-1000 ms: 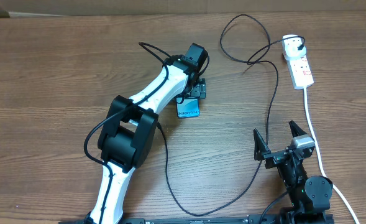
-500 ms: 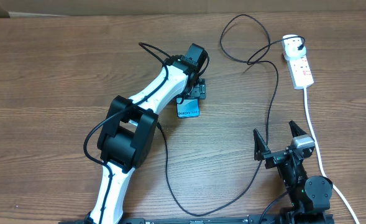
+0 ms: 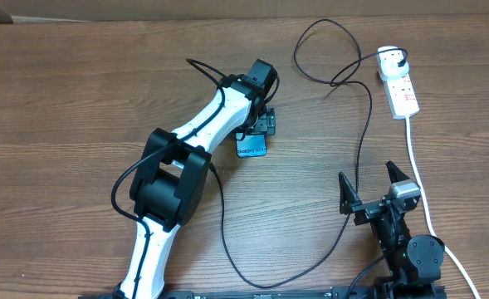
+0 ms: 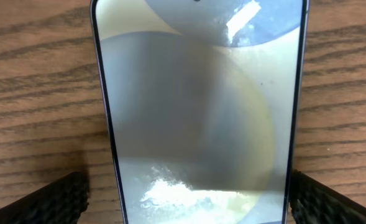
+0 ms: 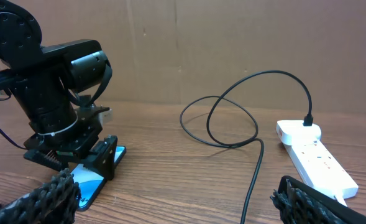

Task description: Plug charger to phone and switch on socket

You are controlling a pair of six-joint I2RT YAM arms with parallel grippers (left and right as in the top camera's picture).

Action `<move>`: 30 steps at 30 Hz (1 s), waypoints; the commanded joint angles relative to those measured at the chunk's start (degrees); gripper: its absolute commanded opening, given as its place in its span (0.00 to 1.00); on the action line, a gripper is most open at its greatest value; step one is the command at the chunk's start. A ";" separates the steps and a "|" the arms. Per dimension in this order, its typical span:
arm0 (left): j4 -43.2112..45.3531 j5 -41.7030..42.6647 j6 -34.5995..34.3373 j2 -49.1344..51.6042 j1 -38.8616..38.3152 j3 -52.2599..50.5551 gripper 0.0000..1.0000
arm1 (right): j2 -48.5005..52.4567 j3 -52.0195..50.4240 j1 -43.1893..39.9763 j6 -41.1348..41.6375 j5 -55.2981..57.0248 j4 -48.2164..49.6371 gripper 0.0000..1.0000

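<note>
The phone (image 3: 251,147) lies flat on the table with its blue-teal screen up. In the left wrist view it fills the frame (image 4: 201,112). My left gripper (image 3: 263,124) is open and straddles the phone's far end, one finger at each long edge. The charger's black cable (image 3: 362,141) runs from a white plug (image 3: 389,56) in the socket (image 3: 400,87), loops at the back, then sweeps down and left. I cannot make out its connector tip. My right gripper (image 3: 375,187) is open and empty near the front edge, with the cable (image 5: 252,174) lying on the table well below its fingers (image 5: 176,199).
The socket's thick white cord (image 3: 422,199) runs down the right side past my right arm. The socket also shows at the right of the right wrist view (image 5: 319,162), with the phone at the left (image 5: 89,180). A brown wall stands behind the table.
</note>
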 commanded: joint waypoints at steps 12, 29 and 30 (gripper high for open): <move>-2.21 5.29 -1.22 2.54 -0.76 -2.82 0.89 | -0.57 -0.55 0.33 0.15 -0.20 0.22 1.00; -1.18 5.22 -1.25 2.54 -0.76 -2.82 0.85 | -0.57 -0.55 0.33 0.15 -0.20 0.22 1.00; -1.11 5.22 -1.25 2.54 -0.76 -2.82 0.84 | -0.57 -0.55 0.33 0.15 -0.20 0.22 1.00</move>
